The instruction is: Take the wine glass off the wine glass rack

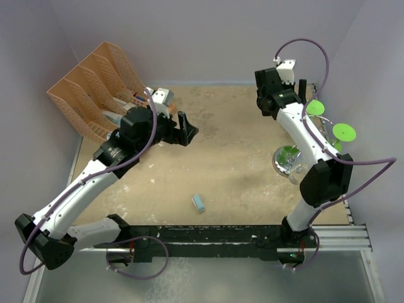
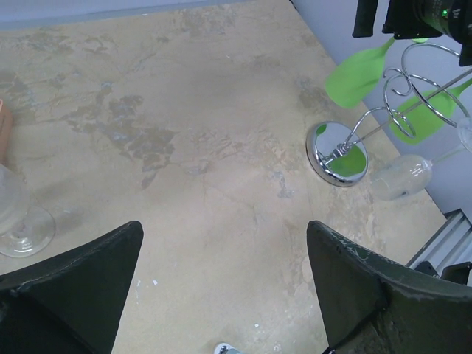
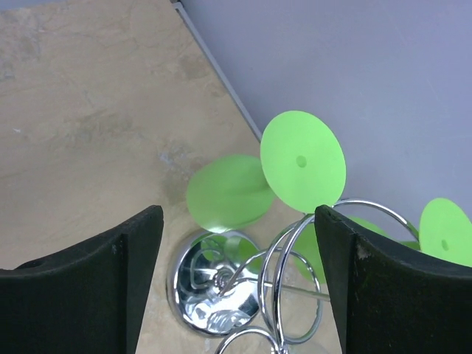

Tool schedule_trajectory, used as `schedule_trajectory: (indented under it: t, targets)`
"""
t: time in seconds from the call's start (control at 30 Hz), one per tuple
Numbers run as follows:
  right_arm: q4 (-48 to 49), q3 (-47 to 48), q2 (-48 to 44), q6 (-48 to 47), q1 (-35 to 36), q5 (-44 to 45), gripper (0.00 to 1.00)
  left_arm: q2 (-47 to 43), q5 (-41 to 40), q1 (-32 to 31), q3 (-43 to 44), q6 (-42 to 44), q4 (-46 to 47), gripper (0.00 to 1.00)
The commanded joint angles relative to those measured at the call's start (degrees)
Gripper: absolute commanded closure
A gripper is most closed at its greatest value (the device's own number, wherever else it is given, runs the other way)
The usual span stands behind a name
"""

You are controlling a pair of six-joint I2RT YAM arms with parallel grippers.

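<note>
The chrome wine glass rack (image 1: pixel 289 163) stands at the table's right edge, with a round mirror base (image 2: pixel 337 153) and looping wire arms. Wine glasses with green feet (image 1: pixel 344 132) hang upside down on it; one clear bowl (image 2: pixel 402 177) shows in the left wrist view. My right gripper (image 1: pixel 269 95) is open and empty, high above and behind the rack, looking down on the base (image 3: pixel 217 284) and a green foot (image 3: pixel 302 162). Its jaws (image 3: pixel 237 215) touch nothing. My left gripper (image 1: pixel 186 129) is open and empty over the table's left middle (image 2: pixel 225 228).
An orange file organizer (image 1: pixel 91 88) stands at the back left. A clear glass (image 2: pixel 22 221) stands upright on the table near it. A small pale blue block (image 1: pixel 199 202) lies near the front middle. The wall runs close behind the rack on the right.
</note>
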Motion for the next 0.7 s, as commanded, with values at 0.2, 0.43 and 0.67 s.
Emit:
schedule_trajectory:
  t: [0.2,0.43,0.67]
  targets:
    - [-0.2,1.6,3.2,-0.6,-3.8,7.0,0.20,-1.6,-3.9,-2.6,0.2,2.5,1.1,0.09]
    - [-0.5,2.4,5.5,-0.5,-5.2,7.2,0.32,-1.8,-4.8,-3.1,0.2,2.7,0.8,0.09]
    - [-0.4,2.0,6.1,-0.7,-5.9,7.5,0.39,-1.9,-5.3,-3.3,0.2,2.8,0.8,0.08]
